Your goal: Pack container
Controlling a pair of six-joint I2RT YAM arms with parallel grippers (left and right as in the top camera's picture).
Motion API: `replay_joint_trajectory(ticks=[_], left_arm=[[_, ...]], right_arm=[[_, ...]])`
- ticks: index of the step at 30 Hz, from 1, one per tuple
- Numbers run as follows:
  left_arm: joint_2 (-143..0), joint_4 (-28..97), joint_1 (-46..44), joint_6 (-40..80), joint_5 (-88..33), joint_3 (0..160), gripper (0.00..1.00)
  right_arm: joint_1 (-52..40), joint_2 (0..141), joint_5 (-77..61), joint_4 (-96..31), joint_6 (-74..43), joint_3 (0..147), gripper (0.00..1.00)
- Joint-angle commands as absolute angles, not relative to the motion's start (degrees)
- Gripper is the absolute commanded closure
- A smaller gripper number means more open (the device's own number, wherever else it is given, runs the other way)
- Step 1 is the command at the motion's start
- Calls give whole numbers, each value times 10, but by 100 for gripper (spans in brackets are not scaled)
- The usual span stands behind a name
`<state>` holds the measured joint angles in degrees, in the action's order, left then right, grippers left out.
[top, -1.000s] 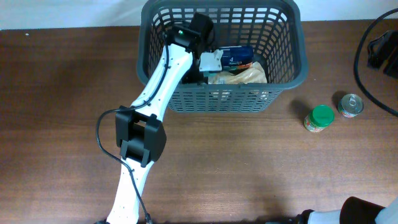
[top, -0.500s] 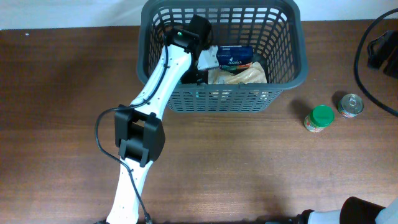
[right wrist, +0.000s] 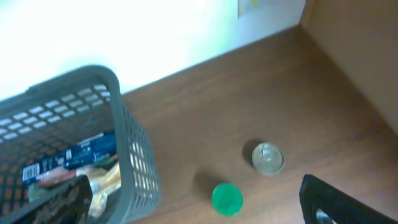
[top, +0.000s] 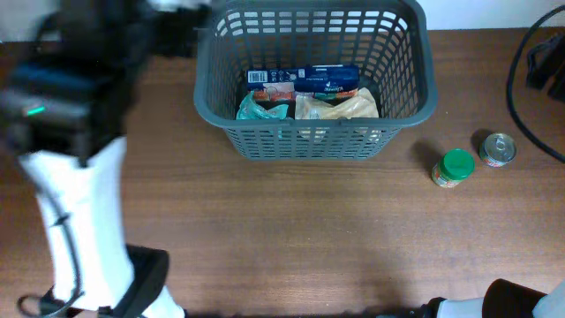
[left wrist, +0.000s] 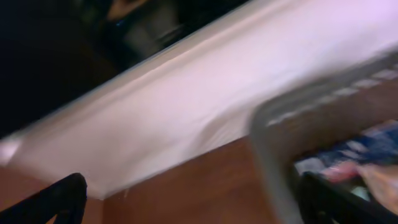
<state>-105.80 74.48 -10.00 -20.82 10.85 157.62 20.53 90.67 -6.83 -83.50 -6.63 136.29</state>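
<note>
The container (top: 309, 141) is a dark grey slotted basket at the table's far middle. In it lie a blue box (top: 305, 81), a greenish packet (top: 263, 108) and a beige bag (top: 340, 108). My left arm (top: 79, 97) is raised and blurred at the left, outside the basket. In the left wrist view, the left gripper (left wrist: 196, 208) is open with nothing in it, and the basket's rim (left wrist: 267, 149) is to its right. The right gripper (right wrist: 202, 210) hangs open high above the table, far to the right of the basket.
A green-lidded jar (top: 456, 167) and a tin can (top: 498, 148) stand on the wood table right of the basket. Both also show under the right wrist, the jar (right wrist: 227, 199) nearer than the can (right wrist: 267, 157). Black cables (top: 530, 79) lie at the far right.
My left gripper has opened and the left arm has swung up and left out of the basket. The greenish packet now lies uncovered inside. The right arm has not moved.
</note>
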Motion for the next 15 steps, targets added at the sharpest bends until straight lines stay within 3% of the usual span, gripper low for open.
replay_joint_trajectory(ticks=[1,4,7,11,15], left_arm=[[-1081,760,10,-94,96,1564,1],[-1081,785,131,-45,-6,1519,1],[-1083,800,191,-45,-22,1440,1],[-1083,801,212,-45,-22,1350,1],[-1083,801,212,-45,-22,1294,1]], right_arm=[[203,908,-61,-801,-63,1364,1],[203,912,-61,-808,-62,1363,1],[203,941,-15,-839,-73,1353,1],[204,994,90,-853,-141,1294,1],[207,1048,111,-852,-140,1235,1]])
